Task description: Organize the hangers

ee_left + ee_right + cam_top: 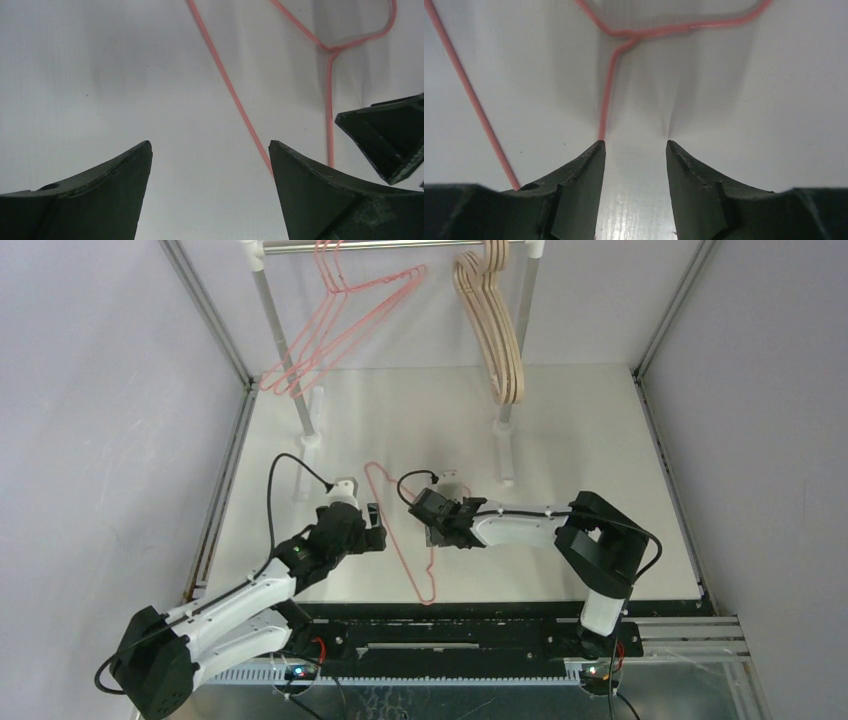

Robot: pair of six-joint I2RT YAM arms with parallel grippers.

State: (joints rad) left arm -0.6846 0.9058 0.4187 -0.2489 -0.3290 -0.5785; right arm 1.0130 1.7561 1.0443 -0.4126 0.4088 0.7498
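One pink-red wire hanger (412,578) lies flat on the white table between my two grippers. My left gripper (377,531) is open and empty, just left of the hanger. In the left wrist view the left gripper (210,145) hovers low over the table and the hanger's wire (226,76) runs under its right finger. My right gripper (433,533) is open over the hanger's right side. In the right wrist view the right gripper (635,144) holds nothing and the wire (608,90) passes under its left fingertip. Several pink wire hangers (340,330) and several beige wooden hangers (497,340) hang on the rail.
The silver rail (400,245) spans the back on two posts (285,350) with white feet on the table. Metal frame bars (225,475) border the table's sides. The right gripper's finger (390,140) shows at the right edge of the left wrist view.
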